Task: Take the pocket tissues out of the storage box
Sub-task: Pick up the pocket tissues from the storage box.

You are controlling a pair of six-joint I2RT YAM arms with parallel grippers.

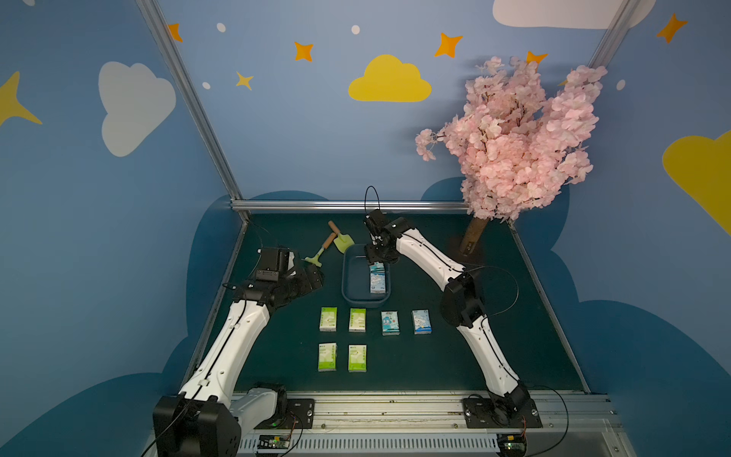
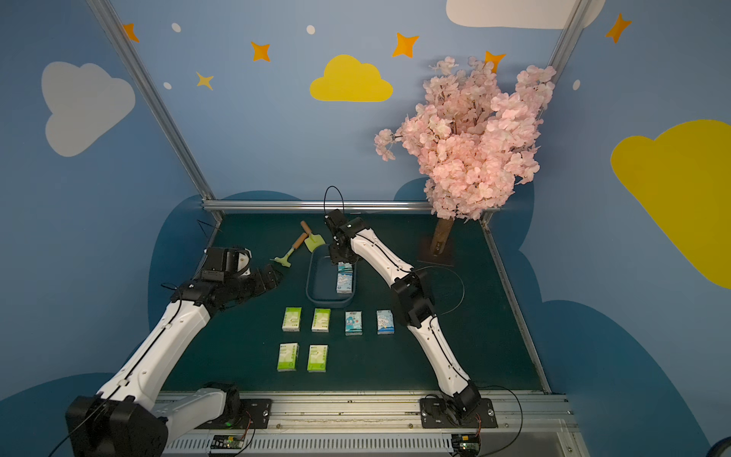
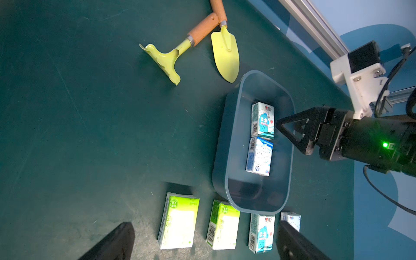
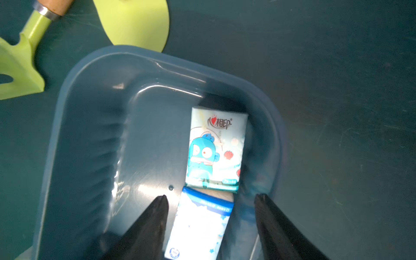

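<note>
Dull-blue storage box [image 1: 345,277], yellow-green shovel [image 1: 343,242]

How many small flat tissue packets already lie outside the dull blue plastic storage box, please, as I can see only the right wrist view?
Observer: Six lie on the dark green table, nearer the robot than the dull blue plastic storage box: four green-and-white packets and two light blue cartoon packets.
Operator: Thank you; and the other arm?
Observer: The left hand is open, off to the box's left, beside the yellow-green toy rake.

Toy shovel [image 1: 342,241], rake [image 1: 321,250], pink tree [image 1: 522,142]
</note>
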